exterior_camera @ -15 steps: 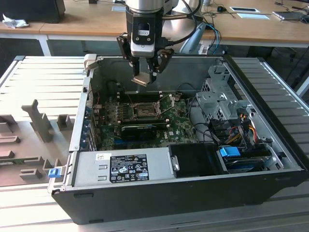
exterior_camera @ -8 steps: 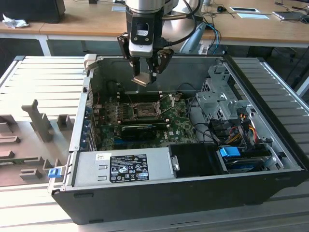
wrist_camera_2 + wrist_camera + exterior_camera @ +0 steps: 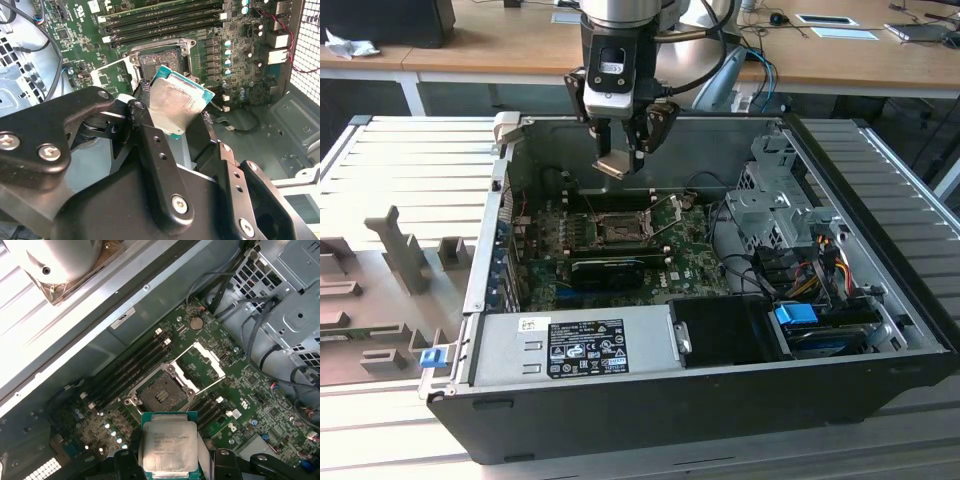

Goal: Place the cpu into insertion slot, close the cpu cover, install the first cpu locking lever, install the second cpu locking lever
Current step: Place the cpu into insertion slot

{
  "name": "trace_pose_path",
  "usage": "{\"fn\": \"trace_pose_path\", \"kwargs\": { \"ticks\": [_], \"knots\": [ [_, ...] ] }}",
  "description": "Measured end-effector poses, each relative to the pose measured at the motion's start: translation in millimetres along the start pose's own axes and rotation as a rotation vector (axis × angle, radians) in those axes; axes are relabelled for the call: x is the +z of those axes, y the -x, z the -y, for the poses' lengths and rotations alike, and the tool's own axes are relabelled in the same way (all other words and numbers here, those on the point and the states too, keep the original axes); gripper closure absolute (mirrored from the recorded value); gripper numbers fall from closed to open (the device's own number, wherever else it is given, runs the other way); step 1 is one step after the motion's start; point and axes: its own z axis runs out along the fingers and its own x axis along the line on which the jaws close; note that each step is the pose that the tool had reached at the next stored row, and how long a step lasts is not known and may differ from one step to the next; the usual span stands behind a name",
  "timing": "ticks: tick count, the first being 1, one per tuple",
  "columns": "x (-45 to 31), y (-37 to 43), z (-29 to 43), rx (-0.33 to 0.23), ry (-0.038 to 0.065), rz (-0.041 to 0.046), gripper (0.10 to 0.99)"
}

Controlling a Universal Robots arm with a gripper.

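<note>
First wrist view: cpu [image 3: 168, 447] hangs above insertion slot [image 3: 160, 396] (cpu cover [image 3: 212, 357] open)
Gripper [image 3: 170, 462]: pinching the cpu
Descent: keep level, corners matched

a pale wooden desk [image 3: 490, 40] is running across the top of the exterior view; a ribbed grey worktable [image 3: 410, 160] is lying below it.

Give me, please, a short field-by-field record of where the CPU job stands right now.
gripper: shut on the cpu, above the open computer case
cpu: held in the air over the circuit board, not in the slot
insertion slot: empty, dark centre exposed
cpu cover: swung open beside the slot
</note>
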Motion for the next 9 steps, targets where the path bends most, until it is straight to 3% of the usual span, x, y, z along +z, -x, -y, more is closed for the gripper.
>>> {"fn": "trace_pose_path", "kwargs": {
  "ticks": [9],
  "knots": [
    [0.3,0.0,0.0,0.028,0.0,0.0023,0.561]
  ]
}}
